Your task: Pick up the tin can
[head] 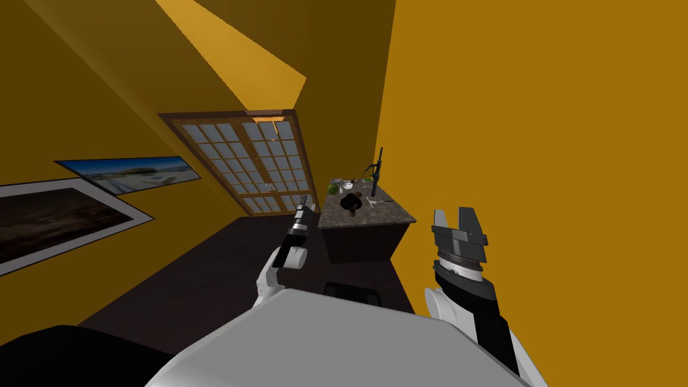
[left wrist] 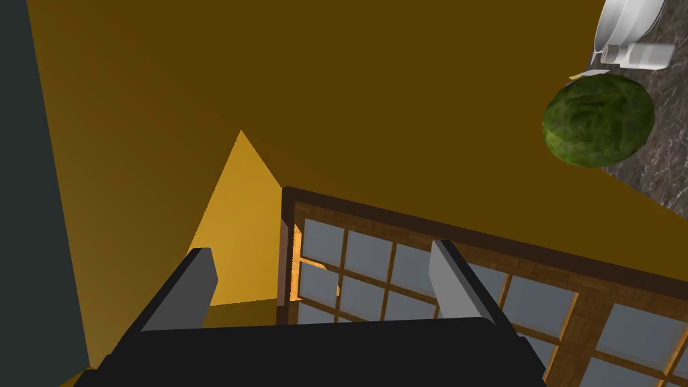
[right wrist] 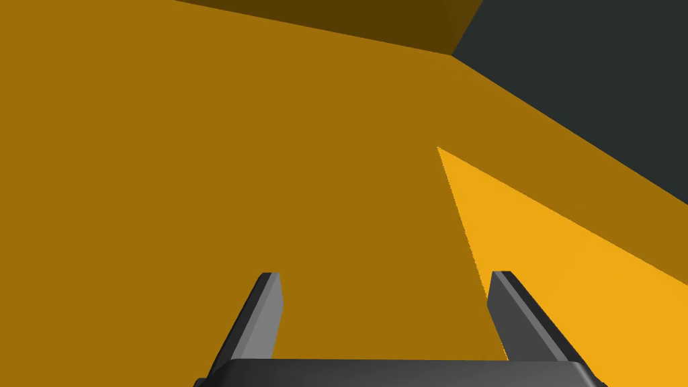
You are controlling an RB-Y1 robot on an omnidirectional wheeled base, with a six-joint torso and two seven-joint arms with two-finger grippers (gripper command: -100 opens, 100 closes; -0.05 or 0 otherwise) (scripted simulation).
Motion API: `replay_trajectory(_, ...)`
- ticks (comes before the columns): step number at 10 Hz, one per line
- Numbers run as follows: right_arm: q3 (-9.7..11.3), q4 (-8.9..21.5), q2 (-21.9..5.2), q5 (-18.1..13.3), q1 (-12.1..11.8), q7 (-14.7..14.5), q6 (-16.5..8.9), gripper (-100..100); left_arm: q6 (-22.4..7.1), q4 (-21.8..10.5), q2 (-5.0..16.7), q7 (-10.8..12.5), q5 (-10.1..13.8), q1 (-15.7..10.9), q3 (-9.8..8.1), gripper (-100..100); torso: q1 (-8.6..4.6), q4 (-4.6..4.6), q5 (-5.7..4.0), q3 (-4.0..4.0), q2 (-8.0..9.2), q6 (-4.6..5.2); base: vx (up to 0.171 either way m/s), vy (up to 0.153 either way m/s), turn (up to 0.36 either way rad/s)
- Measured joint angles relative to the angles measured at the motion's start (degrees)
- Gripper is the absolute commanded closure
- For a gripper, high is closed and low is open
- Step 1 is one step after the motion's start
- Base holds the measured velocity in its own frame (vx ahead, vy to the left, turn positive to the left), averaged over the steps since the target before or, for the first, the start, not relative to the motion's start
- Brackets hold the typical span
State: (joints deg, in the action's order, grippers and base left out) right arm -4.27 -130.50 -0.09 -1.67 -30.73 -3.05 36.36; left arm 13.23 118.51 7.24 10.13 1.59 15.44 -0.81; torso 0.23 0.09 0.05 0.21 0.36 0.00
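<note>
**Q:** Claw state?

**A:** The left claw point(left wrist: 322, 259) is held wide open, with nothing between its fingers point(left wrist: 195, 282). It is aimed past the desk point(left wrist: 662, 154) edge. The right claw point(right wrist: 385, 275) is likewise spread and empty, and is held off by the wall.

**Q:** Where is the tin can located?

**A:** A small pale cylinder is taken to be the tin can point(left wrist: 641, 55). It is seen on the stone-patterned desk, just beside a white bowl point(left wrist: 628, 20) and beyond a round green vegetable point(left wrist: 598, 121). It is well apart from the left claw. Whether it stands or lies cannot be told.

**Q:** What handling is expected?

**A:** It is judged rigid, light and smooth-walled, so slip is to be expected, and rolling too if it lies on its side. Hold is best taken across the curved wall at mid-length, clear of the bowl.
</note>
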Motion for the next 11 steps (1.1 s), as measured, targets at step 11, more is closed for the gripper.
replay_trajectory(11, 0.0, 0.0, 0.0, 0.0, 0.0, 0.0, 0.0, 0, -15.7, -15.94, 1.4, 8.18, 0.16, -13.87, -1.07, -100, -0.09, -0.02, -0.02, -0.06, -0.11, 0.0, -0.075, 0.043, 0.013)
